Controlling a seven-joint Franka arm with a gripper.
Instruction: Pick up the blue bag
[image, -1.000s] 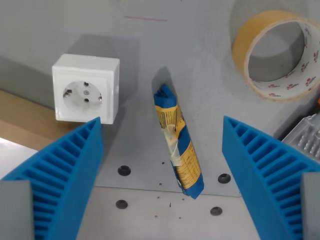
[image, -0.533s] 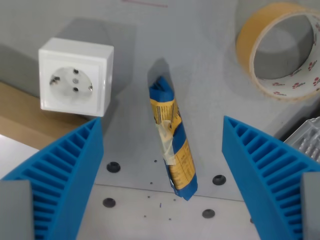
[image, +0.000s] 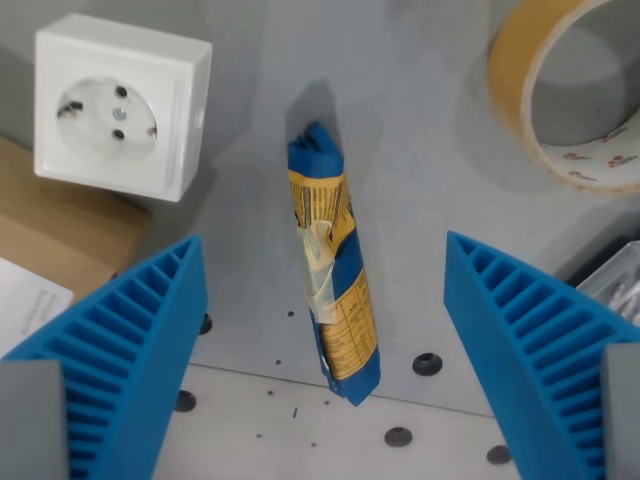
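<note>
Descending camera now frames the crumpled blue-and-yellow foil bag (image: 331, 290) larger between the wide-spread hand (image: 325, 340) (nothing gripped yet); closing and lifting remain.

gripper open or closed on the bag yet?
Open. The gripper has its blue fingers spread wide, with clear gaps on both sides of the blue bag, which lies flat on the table, untouched.

A grey metal tabletop (image: 420, 190) with dark screw holes (image: 427, 363) toward 6 o'clock is seen. A brown cardboard box (image: 60, 235) is seen at 9 o'clock.
</note>
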